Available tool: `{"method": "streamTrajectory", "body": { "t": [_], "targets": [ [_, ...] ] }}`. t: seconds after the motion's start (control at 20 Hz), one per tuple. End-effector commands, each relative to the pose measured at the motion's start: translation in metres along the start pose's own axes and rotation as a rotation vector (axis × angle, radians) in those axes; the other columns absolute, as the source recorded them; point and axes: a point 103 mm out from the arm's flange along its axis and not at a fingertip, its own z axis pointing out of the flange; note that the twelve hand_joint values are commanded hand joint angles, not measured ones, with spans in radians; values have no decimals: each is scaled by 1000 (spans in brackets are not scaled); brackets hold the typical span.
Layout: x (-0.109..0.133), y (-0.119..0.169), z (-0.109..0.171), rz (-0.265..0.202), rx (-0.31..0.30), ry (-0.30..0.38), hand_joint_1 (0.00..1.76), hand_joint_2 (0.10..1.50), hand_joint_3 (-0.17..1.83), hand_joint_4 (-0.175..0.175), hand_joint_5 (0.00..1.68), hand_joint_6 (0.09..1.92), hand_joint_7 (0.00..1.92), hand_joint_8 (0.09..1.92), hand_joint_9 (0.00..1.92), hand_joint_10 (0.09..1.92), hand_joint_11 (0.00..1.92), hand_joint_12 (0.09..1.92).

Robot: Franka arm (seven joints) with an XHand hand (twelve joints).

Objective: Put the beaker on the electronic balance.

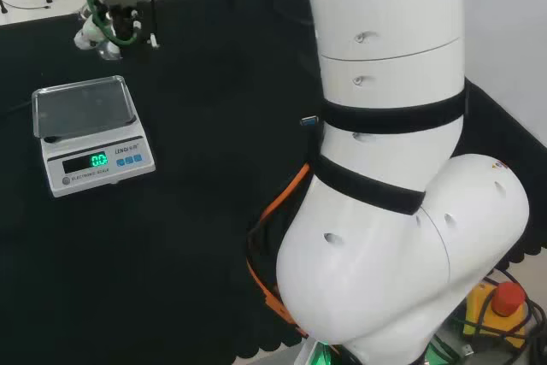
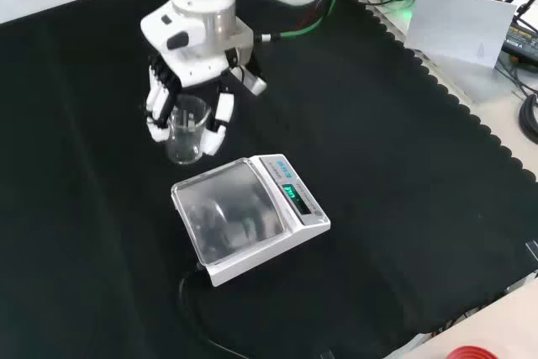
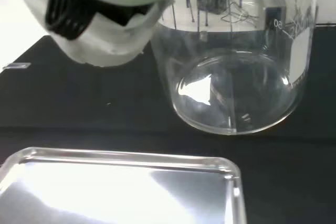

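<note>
Grasp done: hand [image 2: 189, 81] curled around the clear glass beaker [image 2: 186, 129], held at about eleven o'clock of the electronic balance [image 2: 244, 216] in the front view, just short of its steel pan [image 3: 121, 187]. Left: carrying over, setting down, releasing.

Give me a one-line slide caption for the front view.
The hand holds a clear beaker above the black cloth, just behind the electronic balance.

White rounded arm [image 1: 393, 168] with 2 black bands; orange and green cables; black-and-white hand [image 2: 189, 107].
</note>
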Motion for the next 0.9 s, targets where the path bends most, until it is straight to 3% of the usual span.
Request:
{"method": "streamTrajectory", "body": {
  "t": [0.05,0.6,0.9],
  "targets": [
    [42,7,36,-78,72,5,1201,678,519,-52,1431,312,1197,748,1564,92,1493,679],
    [53,10,82,-93,147,-6,1196,668,535,-27,1436,306,1187,757,1562,87,1479,680],
    [53,6,94,-100,176,-19,1196,667,536,-23,1437,306,1183,756,1561,87,1475,681]
  ]
}}
